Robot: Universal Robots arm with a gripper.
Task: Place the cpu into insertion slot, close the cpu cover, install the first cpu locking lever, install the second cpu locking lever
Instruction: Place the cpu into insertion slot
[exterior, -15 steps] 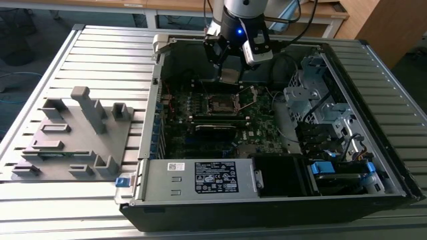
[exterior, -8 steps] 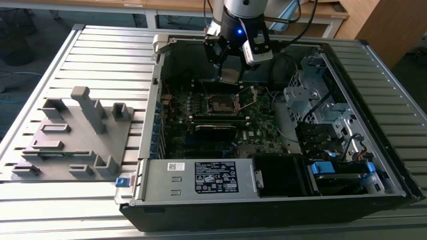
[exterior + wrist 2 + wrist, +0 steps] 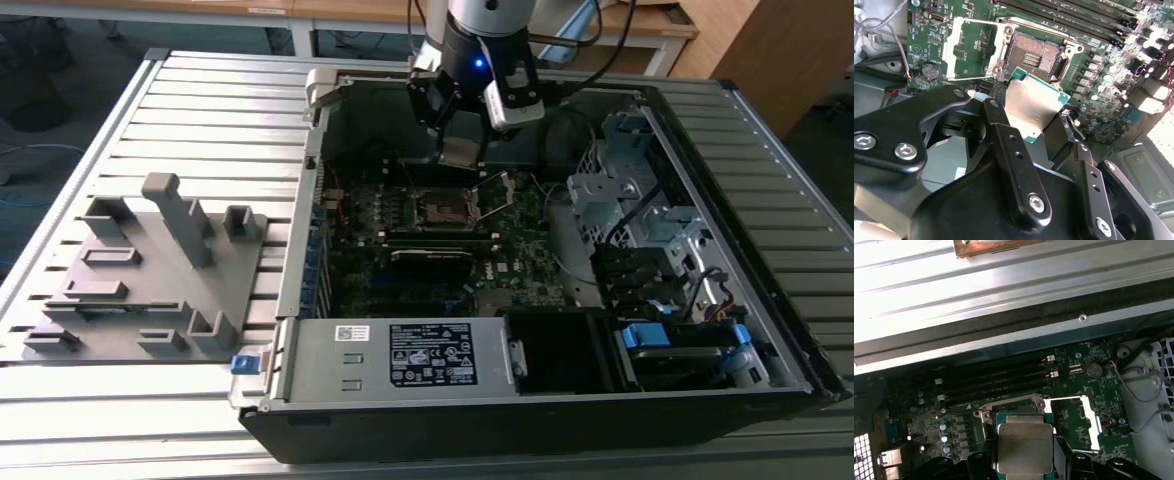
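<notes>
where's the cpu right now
In the second wrist view the cpu is clamped in the gripper, hovering just short of the open insertion slot, with the swung-open cpu cover beside that slot.

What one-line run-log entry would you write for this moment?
gripper: shut on cpu | cpu: held near insertion slot, not seated | insertion slot: empty | cpu cover: open

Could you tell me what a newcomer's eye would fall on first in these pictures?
The gripper holds the cpu by its edges above the empty insertion slot. Beside the slot, the cpu cover lies flipped open. On the exterior view's left, a grey fixture sits on the slatted table.
</notes>
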